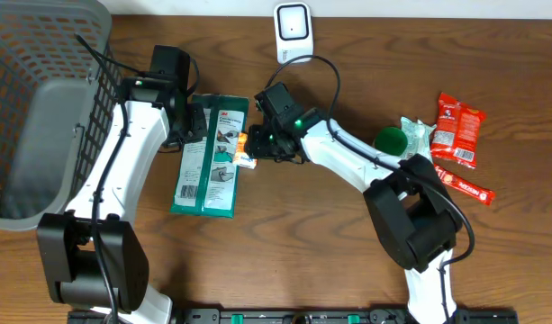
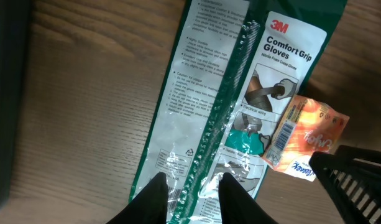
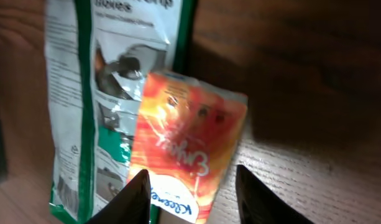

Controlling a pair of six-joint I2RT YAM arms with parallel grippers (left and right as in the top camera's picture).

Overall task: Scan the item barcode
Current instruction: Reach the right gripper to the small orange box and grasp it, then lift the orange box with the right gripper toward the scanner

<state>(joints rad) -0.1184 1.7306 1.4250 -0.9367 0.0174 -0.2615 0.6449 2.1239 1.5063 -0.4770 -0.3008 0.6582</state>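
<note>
A green and white glove package (image 1: 208, 171) lies flat on the wooden table. An orange tissue pack (image 1: 243, 149) rests against its right edge. My left gripper (image 1: 193, 122) is at the package's far end. In the left wrist view its fingertips (image 2: 191, 178) are part open above the package's (image 2: 196, 112) crinkled green seam. My right gripper (image 1: 257, 144) comes in from the right. Its fingertips (image 3: 191, 169) are part open on both sides of the tissue pack (image 3: 184, 137). The white scanner (image 1: 292, 22) stands at the table's far edge.
A grey wire basket (image 1: 23, 54) fills the far left. Red snack packets (image 1: 457, 130) and a green item (image 1: 391, 139) lie at the right, beside the right arm's base. The black right gripper finger (image 2: 358, 180) shows in the left wrist view.
</note>
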